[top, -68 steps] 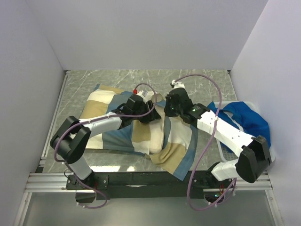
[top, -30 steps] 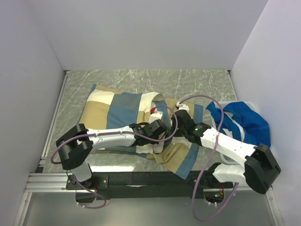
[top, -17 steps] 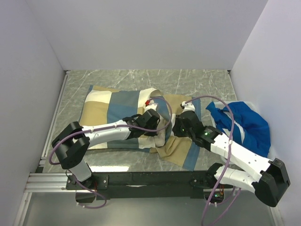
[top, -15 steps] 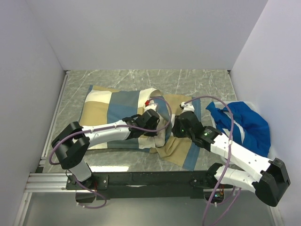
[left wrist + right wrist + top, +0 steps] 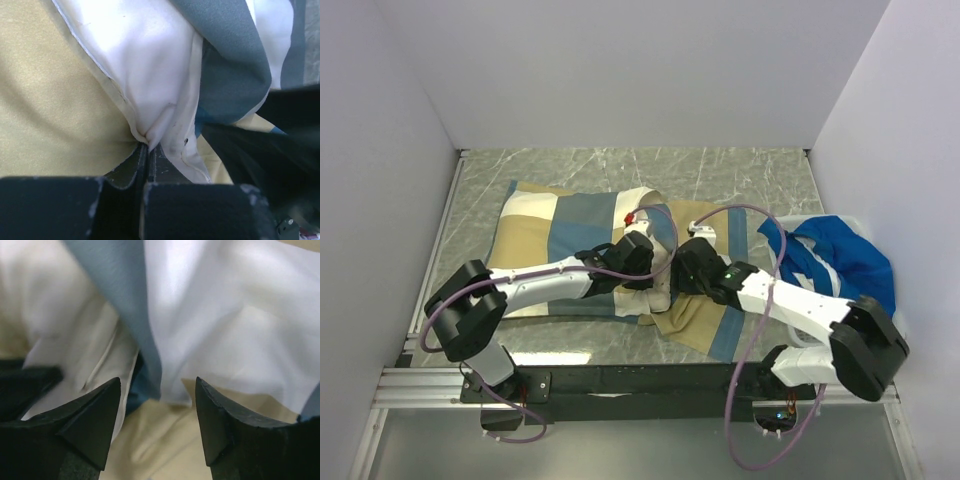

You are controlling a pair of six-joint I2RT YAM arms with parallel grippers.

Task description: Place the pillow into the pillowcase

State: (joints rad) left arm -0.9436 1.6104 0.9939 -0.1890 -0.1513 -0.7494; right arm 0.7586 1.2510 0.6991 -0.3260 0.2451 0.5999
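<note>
left hand (image 5: 148,150) clenched on smooth cream pillow (image 5: 150,75) corner; right hand (image 5: 157,385) released, spread over limp tan/blue/white pillowcase (image 5: 570,220) folds

Most of the pillow (image 5: 661,292) unseen inside the pillowcase (image 5: 545,235)

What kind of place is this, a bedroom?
Probably a robot test booth, not a bedroom: plain white walls box in a marble-patterned table, and the robot's left arm and right arm are bolted to a metal rail at its near edge.
</note>
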